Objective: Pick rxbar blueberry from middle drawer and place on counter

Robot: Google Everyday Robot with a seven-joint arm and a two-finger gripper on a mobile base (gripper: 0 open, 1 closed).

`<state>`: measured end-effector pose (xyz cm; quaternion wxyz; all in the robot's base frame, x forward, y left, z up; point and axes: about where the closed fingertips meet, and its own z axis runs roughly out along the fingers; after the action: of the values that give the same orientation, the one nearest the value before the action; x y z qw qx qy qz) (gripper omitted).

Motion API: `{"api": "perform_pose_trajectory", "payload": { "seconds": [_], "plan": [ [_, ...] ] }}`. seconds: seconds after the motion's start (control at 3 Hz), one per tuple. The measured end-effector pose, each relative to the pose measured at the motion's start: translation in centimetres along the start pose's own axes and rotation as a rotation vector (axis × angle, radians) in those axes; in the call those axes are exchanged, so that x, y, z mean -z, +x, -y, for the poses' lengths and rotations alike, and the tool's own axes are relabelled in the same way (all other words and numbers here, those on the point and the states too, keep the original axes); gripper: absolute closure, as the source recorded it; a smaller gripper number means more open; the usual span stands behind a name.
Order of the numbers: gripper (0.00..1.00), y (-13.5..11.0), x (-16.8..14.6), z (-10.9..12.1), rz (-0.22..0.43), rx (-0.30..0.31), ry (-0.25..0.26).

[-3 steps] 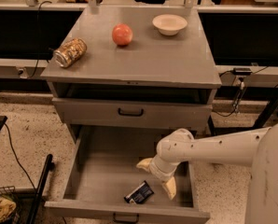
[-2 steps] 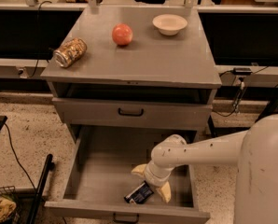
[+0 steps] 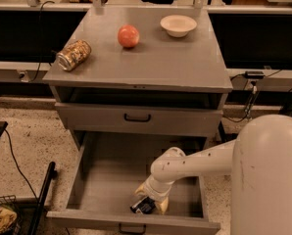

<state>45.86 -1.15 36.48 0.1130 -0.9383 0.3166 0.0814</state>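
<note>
The snack bar [image 3: 141, 207] is a small flat rectangle in a dark wrapper with pale patches. It lies flat on the drawer floor, close to the front wall and right of centre. The drawer [image 3: 99, 180] is a wide, deep grey box with tall side walls and 1 small black handle, and it is pulled well out. The pincer [image 3: 152, 199] is down inside the drawer, right at the bar. The worktop [image 3: 156, 67] above is flat, matte grey, with a thin front edge.
</note>
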Motion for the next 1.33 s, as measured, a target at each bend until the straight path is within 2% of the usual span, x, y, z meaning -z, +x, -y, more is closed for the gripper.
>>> {"api": "perform_pose_trajectory", "payload": {
  "seconds": [0.33, 1.0, 1.33],
  "plan": [
    [0.38, -0.4, -0.8, 1.0, -0.001, 0.013, -0.001],
    [0.88, -0.4, -1.9, 2.3, 0.002, 0.016, -0.024],
    [0.89, -0.5, -1.7, 2.3, 0.002, 0.016, -0.024]
  ]
}}
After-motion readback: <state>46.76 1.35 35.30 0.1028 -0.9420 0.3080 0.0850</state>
